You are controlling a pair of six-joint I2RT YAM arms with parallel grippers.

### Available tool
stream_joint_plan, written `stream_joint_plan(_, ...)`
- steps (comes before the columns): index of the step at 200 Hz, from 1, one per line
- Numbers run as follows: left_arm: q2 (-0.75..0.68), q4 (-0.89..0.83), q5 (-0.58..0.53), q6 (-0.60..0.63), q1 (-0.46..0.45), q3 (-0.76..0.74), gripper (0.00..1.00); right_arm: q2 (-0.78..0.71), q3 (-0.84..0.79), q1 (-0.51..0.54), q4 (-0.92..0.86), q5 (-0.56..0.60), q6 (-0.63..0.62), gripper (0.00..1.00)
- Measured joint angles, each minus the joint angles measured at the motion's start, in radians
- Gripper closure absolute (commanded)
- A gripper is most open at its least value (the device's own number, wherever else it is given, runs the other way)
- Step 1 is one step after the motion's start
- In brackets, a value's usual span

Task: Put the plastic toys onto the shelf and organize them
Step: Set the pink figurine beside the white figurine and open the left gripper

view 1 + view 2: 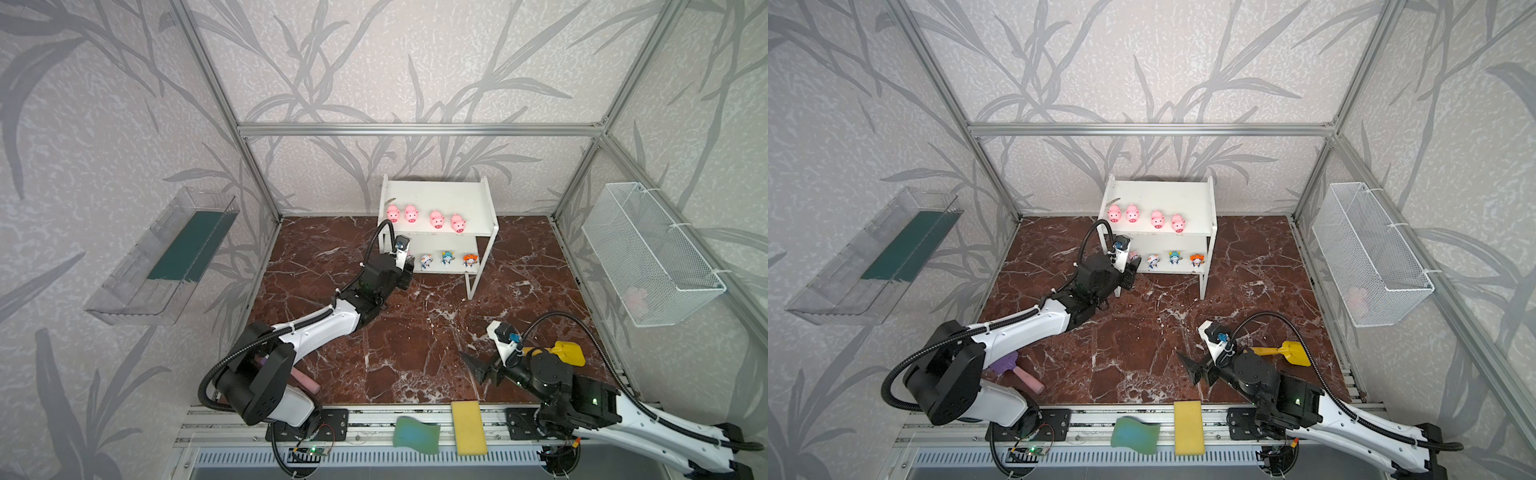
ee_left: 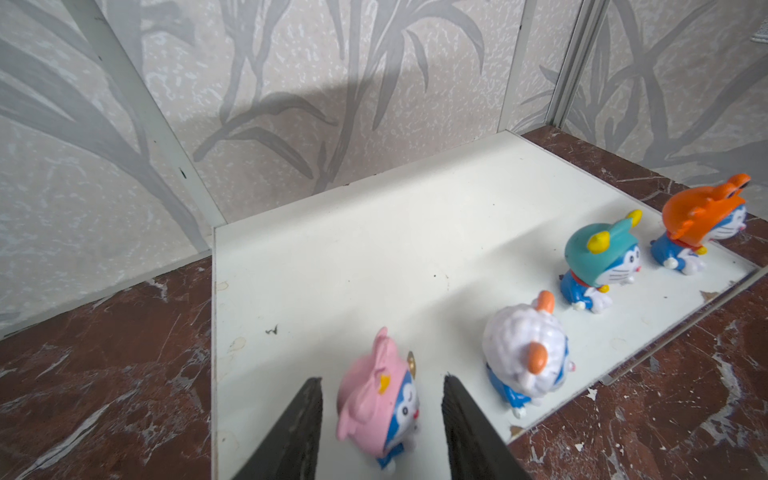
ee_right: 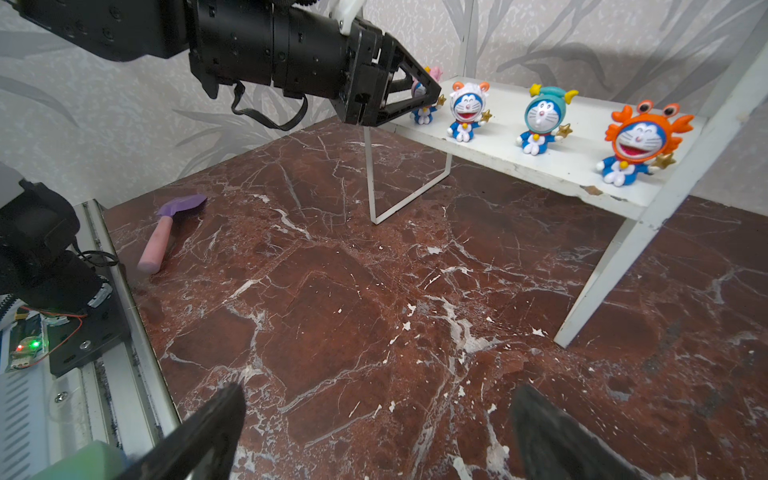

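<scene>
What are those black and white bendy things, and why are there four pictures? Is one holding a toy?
Those are two robot arms, each ending in a two-fingered gripper. Two pictures look down on the whole table; the other two come from cameras on the arms' wrists. On the white shelf, four pink pigs stand on the top board and four little cartoon figurines on the lower one. The left gripper has its fingers open on either side of the pink figurine, not squeezing it. The right gripper is open and empty over the table. A yellow shovel and a purple shovel lie on the table.
</scene>
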Motion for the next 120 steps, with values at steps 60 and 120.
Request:
stream_joint_plan(60,-0.037,-0.022,0.005,-0.002,-0.004,0.000,0.26,0.001,-0.001,0.000,0.000,-0.001,0.003,0.01)
stream_joint_plan(120,-0.151,-0.095,-0.004,-0.019,-0.002,0.000,0.28,0.029,-0.020,0.000,0.027,-0.005,0.008,0.01)
